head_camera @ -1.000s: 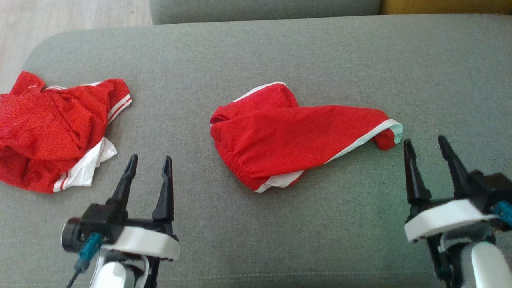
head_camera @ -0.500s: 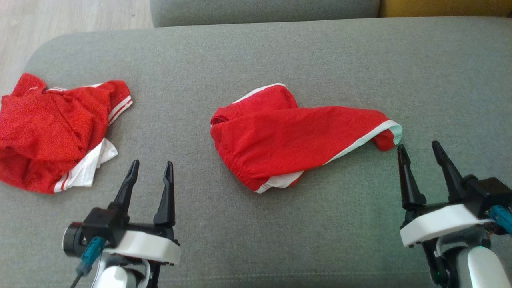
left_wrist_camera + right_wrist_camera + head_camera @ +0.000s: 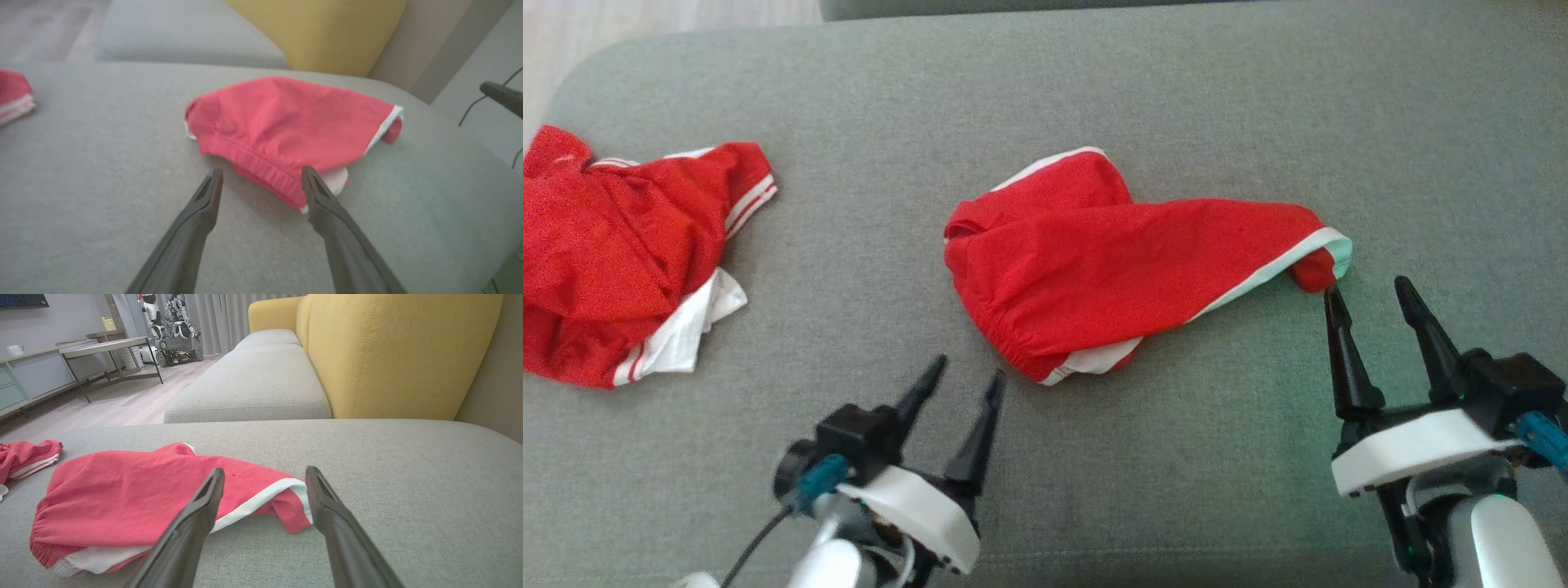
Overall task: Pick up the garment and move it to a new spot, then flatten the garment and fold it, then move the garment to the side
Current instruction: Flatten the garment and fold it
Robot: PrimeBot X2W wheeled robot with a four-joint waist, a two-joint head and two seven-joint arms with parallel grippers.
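Note:
The garment point(image 3: 1127, 261) is a pair of red shorts with white trim, lying crumpled in the middle of the grey cushion point(image 3: 1045, 98). My left gripper point(image 3: 969, 374) stands open just short of the waistband's near left corner. In the left wrist view the garment point(image 3: 286, 126) lies right beyond my open left gripper point(image 3: 261, 179), the elastic waistband between the tips. My right gripper point(image 3: 1368, 290) is open at the white-trimmed leg end on the right. The right wrist view has that trimmed end of the garment point(image 3: 143, 498) between the tips of my right gripper point(image 3: 265, 475).
A second red and white garment point(image 3: 613, 253) lies bunched at the cushion's left end, near its rounded edge. A yellow sofa back point(image 3: 388, 347) and another grey cushion point(image 3: 253, 379) lie beyond. Wooden floor point(image 3: 114, 400) and a table point(image 3: 110, 347) stand to the left.
My left gripper has swung right and down toward the garment's waistband. My right gripper has edged closer to the trimmed leg end. The camera has tipped down slightly.

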